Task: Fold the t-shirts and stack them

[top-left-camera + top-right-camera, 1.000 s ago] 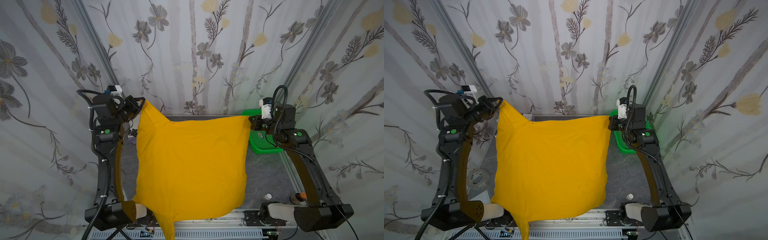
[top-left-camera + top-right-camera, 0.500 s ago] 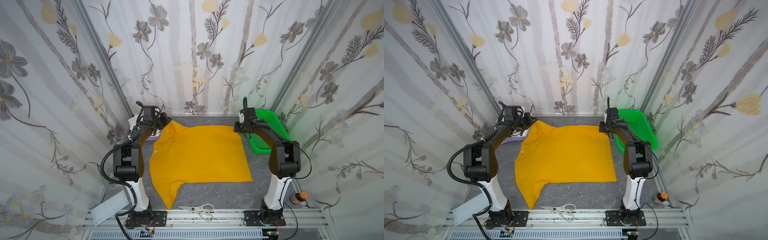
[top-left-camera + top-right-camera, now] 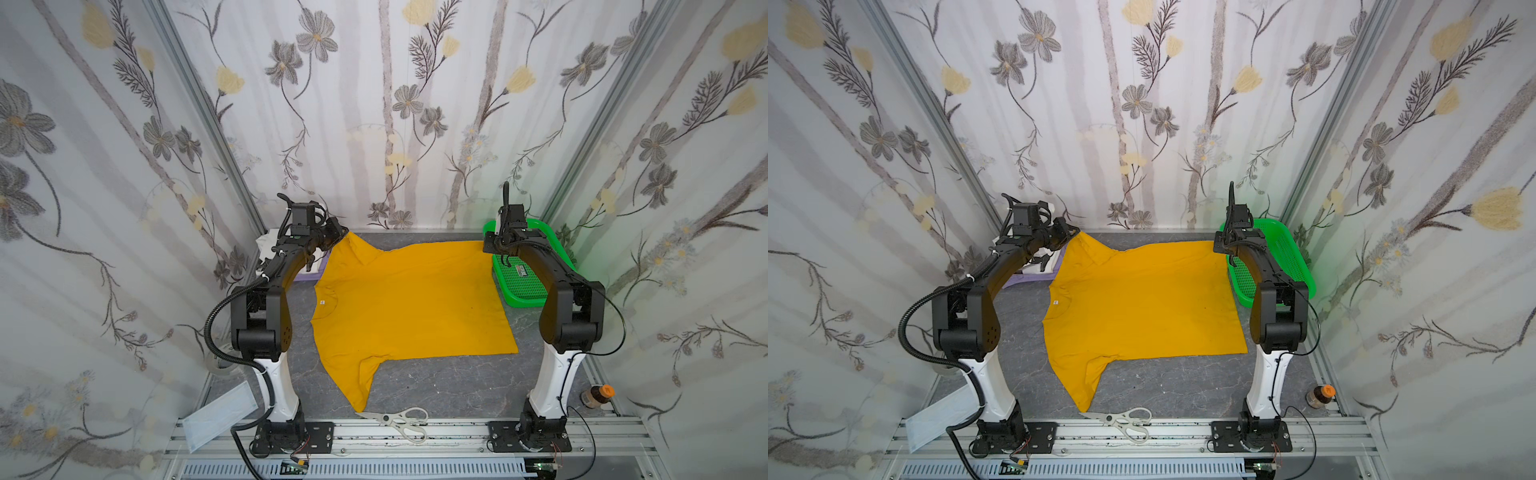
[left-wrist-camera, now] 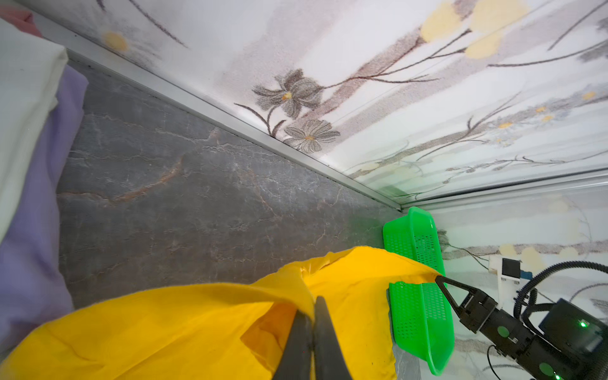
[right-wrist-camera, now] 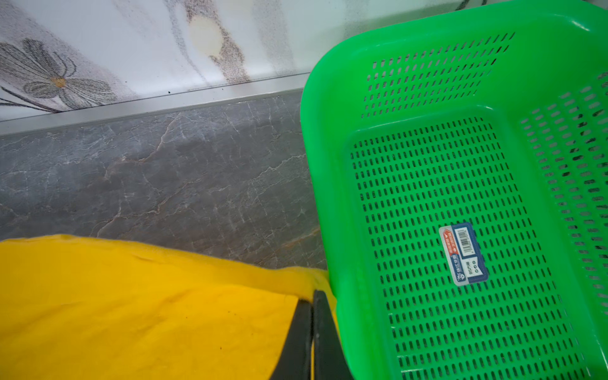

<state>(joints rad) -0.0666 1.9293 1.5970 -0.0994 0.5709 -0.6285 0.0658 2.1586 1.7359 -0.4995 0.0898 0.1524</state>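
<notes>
Pinching the mustard-yellow t-shirt [image 3: 411, 307] by far corners, left claw [image 3: 342, 234] and right claw [image 3: 487, 248] clamp shut — looks soft, light; corners hold best.

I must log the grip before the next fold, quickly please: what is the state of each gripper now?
Left gripper: closed, holding a far corner of the yellow t-shirt.
Right gripper: closed, holding the other far corner of the yellow t-shirt.

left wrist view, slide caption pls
Left gripper shut on the yellow t-shirt; right gripper pinches its far corner beside the green basket.
</notes>
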